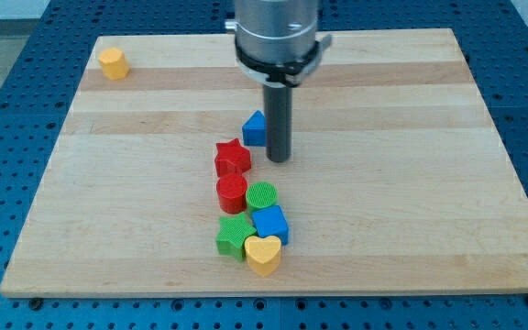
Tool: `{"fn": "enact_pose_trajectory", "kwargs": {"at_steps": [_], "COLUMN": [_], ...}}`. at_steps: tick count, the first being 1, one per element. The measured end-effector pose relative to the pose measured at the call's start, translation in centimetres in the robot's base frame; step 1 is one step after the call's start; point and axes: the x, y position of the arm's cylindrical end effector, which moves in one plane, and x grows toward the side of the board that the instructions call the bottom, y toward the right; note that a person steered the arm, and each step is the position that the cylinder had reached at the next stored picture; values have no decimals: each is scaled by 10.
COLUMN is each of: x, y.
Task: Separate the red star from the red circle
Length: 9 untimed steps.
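Observation:
The red star (233,157) lies near the board's middle. The red circle (232,192) sits just below it in the view, touching or nearly touching it. My tip (278,159) stands to the right of the red star, a small gap apart, and right next to a blue triangle (255,128), which lies up and left of it.
Below the red circle are a green circle (262,196), a blue block (270,223), a green block (235,236) and a yellow heart (264,254), packed together. A yellow hexagon (113,63) sits at the board's top left corner. The wooden board (411,183) rests on a blue perforated table.

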Motion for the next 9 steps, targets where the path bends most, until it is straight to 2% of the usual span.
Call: {"fn": "enact_pose_trajectory", "kwargs": {"at_steps": [1, 3, 4, 7, 9], "x": [32, 39, 35, -46, -34], "y": [23, -23, -53, -73, -79]}}
